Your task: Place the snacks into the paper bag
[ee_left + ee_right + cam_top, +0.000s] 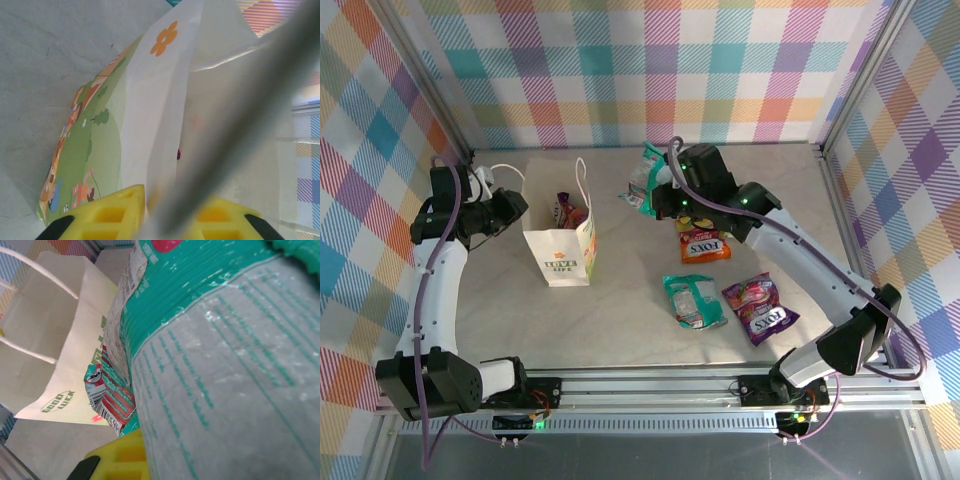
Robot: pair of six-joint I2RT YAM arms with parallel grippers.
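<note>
1. Fingers (122, 215) of the left gripper (520, 208) close astride the paper bag (560, 258) wall; cannot tell whether pinching
2. Right gripper (658, 195) clamped on a teal packet (642, 172), aloft right of the bag
3. Bag upright, mouth open, on the table (620, 330)
4. Orange packet (703, 243), purple packet (760, 308) flat to its right

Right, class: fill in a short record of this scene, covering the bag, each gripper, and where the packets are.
bag: upright, open, dark packet inside
left gripper: at bag's left rim, wall between its fingers, grip unclear
right gripper: shut on held packet, right of bag
on table: orange packet, teal packet, purple packet
</note>
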